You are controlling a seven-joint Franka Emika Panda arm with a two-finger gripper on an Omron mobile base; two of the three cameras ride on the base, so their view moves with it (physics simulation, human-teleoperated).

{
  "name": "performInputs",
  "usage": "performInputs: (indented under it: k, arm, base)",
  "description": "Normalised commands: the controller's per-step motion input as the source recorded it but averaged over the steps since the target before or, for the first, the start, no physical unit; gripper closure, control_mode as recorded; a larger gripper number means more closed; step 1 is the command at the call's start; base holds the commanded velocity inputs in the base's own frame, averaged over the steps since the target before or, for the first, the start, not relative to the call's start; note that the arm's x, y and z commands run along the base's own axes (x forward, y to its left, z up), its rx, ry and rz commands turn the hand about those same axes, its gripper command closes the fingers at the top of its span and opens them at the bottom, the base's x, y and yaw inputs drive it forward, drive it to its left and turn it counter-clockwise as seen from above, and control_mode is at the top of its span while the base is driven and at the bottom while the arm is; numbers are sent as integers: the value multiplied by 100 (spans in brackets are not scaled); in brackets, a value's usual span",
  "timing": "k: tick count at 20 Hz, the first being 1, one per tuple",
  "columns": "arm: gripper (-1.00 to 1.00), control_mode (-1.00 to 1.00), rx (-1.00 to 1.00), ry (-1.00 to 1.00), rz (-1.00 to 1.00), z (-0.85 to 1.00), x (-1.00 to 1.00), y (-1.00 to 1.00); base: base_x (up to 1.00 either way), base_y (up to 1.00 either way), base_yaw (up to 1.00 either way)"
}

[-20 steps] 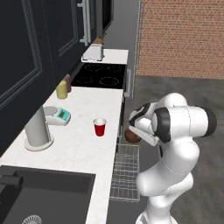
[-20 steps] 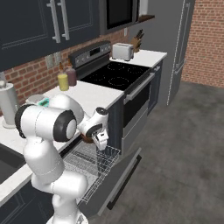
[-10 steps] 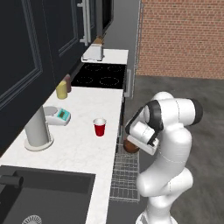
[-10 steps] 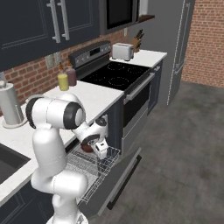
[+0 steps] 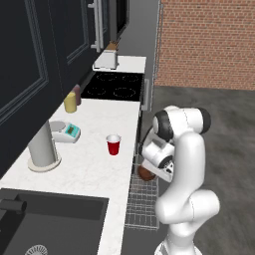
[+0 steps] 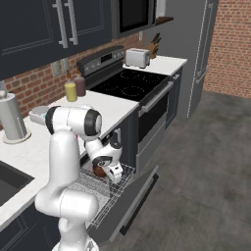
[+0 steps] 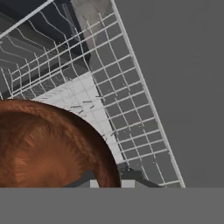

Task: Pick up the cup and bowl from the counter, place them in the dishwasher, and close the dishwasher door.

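The dark brown bowl (image 5: 145,173) (image 6: 99,171) hangs just above the dishwasher's pulled-out grey wire rack (image 5: 142,205) (image 6: 97,192), and my gripper (image 5: 150,171) (image 6: 106,169) is shut on its rim. Seen from the hand, the bowl (image 7: 43,148) fills the lower left with the rack grid (image 7: 131,109) close beneath it, and my gripper (image 7: 109,182) pinches the rim at the bottom edge. The red cup (image 5: 113,145) stands upright on the white counter (image 5: 89,172), left of the arm. The dishwasher door (image 6: 136,197) lies folded down and open.
On the counter stand a paper towel roll on a holder, a small scale (image 5: 67,131) and a yellow bottle (image 5: 70,102). The black sink (image 5: 45,219) is at the near end. Farther along are the stovetop (image 5: 114,85) and a toaster (image 5: 107,60).
The arm has folded down and lowered the bowl a little further, to just above the dishwasher rack. The cup has not moved.
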Motion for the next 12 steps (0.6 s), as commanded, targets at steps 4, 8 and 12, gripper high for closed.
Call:
performInputs:
  k: [4,8,12]
  arm:
    - [100,-100,18,0,0,-44,41,0]
    - [100,-100,15,0,0,-28,46,0]
    - [100,-100,11,0,0,-38,36,0]
  base:
    - [0,0,0]
    - [0,0,0]
    - [0,0,0]
